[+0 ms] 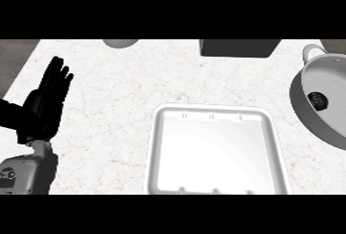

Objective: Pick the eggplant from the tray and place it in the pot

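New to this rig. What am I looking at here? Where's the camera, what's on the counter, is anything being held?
This is one view from the robot's head, looking steeply down at a pale stone counter. The black hand on a grey forearm at the left is the robot's left hand, open, fingers up, resting and holding nothing. The right hand is not in view. In the middle sits a white tray, with nothing visible in it. At the right edge is a grey pot with a small dark thing inside, probably the eggplant, though it is too small to be sure. Two objects at the top edge are cut off.

White tray (218, 153) centre, bare; dark eggplant (317, 101) lies inside grey pot (307, 112), right edge
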Robot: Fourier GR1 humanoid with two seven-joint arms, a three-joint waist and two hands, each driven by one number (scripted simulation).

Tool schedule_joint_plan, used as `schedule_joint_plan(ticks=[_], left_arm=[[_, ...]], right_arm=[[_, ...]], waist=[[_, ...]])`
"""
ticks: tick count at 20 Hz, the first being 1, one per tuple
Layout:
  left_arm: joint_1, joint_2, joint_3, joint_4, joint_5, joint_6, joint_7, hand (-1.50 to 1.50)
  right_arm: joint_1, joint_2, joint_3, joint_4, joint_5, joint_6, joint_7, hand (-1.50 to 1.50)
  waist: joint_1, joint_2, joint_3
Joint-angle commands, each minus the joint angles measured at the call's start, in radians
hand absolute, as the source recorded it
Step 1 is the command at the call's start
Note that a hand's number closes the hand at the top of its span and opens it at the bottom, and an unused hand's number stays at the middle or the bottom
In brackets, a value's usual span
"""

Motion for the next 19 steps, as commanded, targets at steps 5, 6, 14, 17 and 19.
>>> schedule_joint_plan(ticks=[5, 6, 14, 17, 19], left_arm=[[-0.027, 0.013, 0.015, -0.012, 0.021, -0.01, 0.033, 0.0], [-0.006, 0.012, 0.021, -0.003, 0.016, -0.009, 0.006, 0.0], [0.0, 0.004, 0.01, -0.019, 0.007, -0.005, 0.004, 0.0], [0.012, 0.0, 0.017, 0.015, 0.02, -0.018, -0.013, 0.0], [0.016, 0.0, 0.019, 0.024, 0.02, -0.025, -0.036, 0.0]], right_arm=[[0.054, -0.144, -0.043, 0.041, -0.041, 0.167, -0.006, -1.5], [0.061, -0.161, -0.053, 0.045, -0.052, 0.199, -0.004, -1.5], [0.15, -0.178, -0.051, 0.021, -0.059, 0.24, -0.067, -1.5], [0.156, -0.197, -0.04, 0.009, -0.055, 0.272, -0.058, -1.5], [0.172, -0.203, -0.042, 0.01, -0.058, 0.275, -0.057, -1.5]], waist=[[0.006, 0.004, 0.003], [0.006, 0.005, 0.003], [-0.003, 0.002, 0.006], [-0.006, 0.004, 0.005], [-0.009, 0.006, 0.006]])
